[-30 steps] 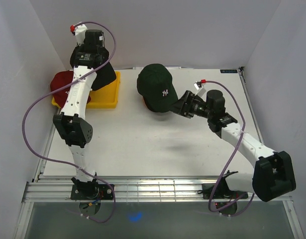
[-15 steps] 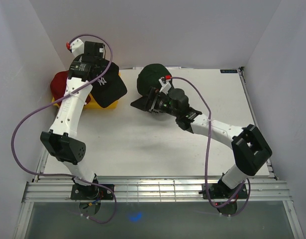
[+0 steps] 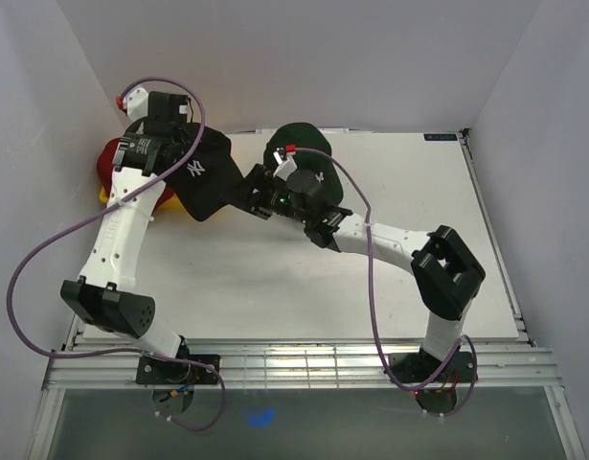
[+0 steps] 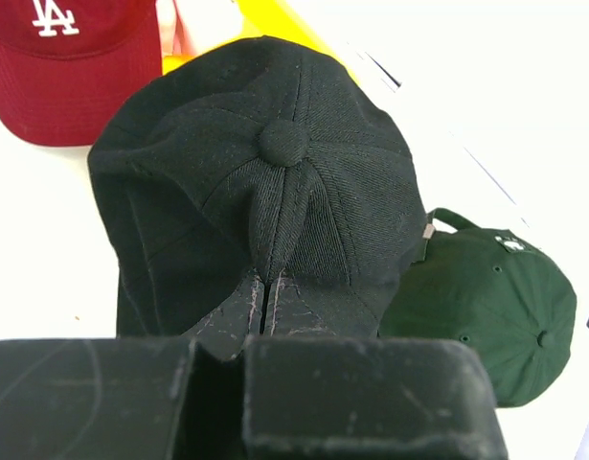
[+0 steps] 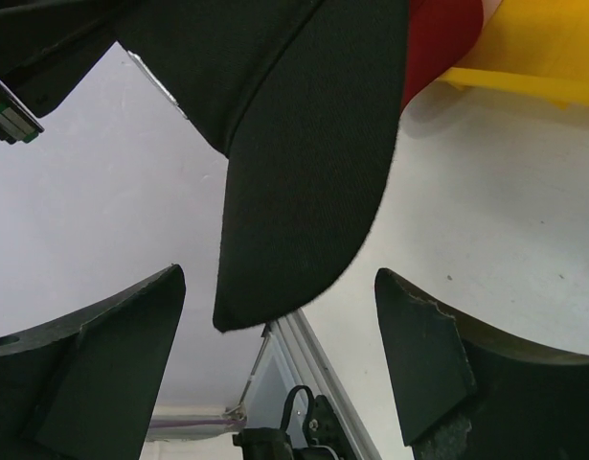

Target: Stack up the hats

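While the right gripper (image 5: 275,326) holds its fingers wide apart, the black cap (image 4: 275,182) hangs brim-first just ahead of the gap; contact unclear. Left gripper (image 4: 263,305) clamped on that cap's crown, above the bench's far-left part. Green cap (image 4: 490,307) by far edge, half hidden. Red cap (image 4: 69,67) and yellow tray (image 5: 553,48) at far-left corner, both cropped.

right tool (image 5: 280,278) spread, black cap (image 5: 304,144) brim between

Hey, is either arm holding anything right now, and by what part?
The left gripper pinches the black cap by its crown fabric. The right gripper is open and empty, its fingers either side of that cap's brim.
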You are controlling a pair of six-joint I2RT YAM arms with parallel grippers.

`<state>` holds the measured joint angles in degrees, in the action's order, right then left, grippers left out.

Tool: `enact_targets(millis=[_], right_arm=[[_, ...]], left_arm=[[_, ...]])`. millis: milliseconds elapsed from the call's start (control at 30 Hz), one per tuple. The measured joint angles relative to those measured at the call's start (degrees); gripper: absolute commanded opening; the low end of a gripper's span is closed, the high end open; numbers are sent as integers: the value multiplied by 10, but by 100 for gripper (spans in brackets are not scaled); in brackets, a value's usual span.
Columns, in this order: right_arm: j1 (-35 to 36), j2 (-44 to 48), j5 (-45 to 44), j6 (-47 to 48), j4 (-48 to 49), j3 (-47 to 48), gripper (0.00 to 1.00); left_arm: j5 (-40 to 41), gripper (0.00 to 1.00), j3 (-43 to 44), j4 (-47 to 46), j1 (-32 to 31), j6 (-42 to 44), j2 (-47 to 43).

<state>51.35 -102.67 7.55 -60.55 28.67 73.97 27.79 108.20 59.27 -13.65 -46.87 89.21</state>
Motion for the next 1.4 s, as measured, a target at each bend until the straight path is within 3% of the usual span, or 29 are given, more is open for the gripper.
enact_targets(millis=[267,433,567,600,867,967,1033,1067,1200,1267,1400], right_arm=[[32,-29,-28,-21,-24,65,84],[37,-29,-38,-32,-25,74,78],[38,-34,-43,-38,-34,86,61],[38,-35,-44,-40,-35,86,53],[32,-35,-40,-57,-48,96,24],[24,-35,-23,-69,-50,110,17],[13,-33,-7,-81,-47,111,13],[7,-33,3,-89,-45,111,10],[-28,-31,56,-147,-13,107,8],[-53,-28,71,-177,0,104,8],[-106,-19,91,-220,7,104,8]], left_arm=[[-19,0,-31,3,0,-1,-37],[-23,0,-31,3,0,9,-55],[-27,0,-31,3,0,21,-62],[-28,0,-31,3,0,24,-62],[-45,0,-62,-8,0,45,-87],[-49,0,-63,-14,0,56,-94],[-58,10,-59,-23,0,66,-99],[-64,22,-55,-23,0,71,-99],[-86,43,-9,-23,-3,96,-96],[-90,47,35,-22,-2,109,-95],[-94,66,137,-21,-2,125,-92]])
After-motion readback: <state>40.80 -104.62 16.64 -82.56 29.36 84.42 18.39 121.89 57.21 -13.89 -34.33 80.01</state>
